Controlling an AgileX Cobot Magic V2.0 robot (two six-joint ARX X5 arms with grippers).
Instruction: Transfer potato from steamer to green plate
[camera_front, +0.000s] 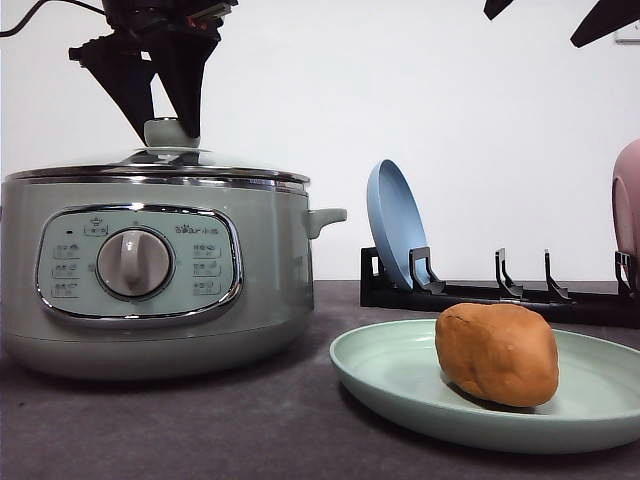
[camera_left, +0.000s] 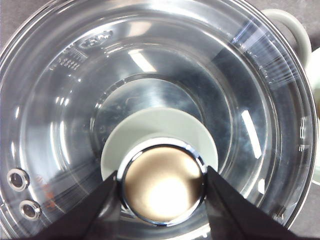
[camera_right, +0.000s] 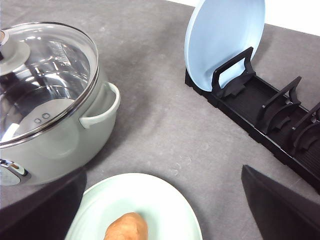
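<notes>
On the Green Plate Sits the Potato

On the green plate lies the potato, right of the steamer. The glass lid is on the pot. The left gripper has its two fingers on both sides of the lid knob (touching it). The right gripper hangs wide open above the plate. A blue plate stands in the black rack.

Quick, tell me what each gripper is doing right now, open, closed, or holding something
Left gripper: fingers either side of the lid knob of the steamer; grip cannot be told.
Right gripper: open, holding nothing, above the green plate.
</notes>
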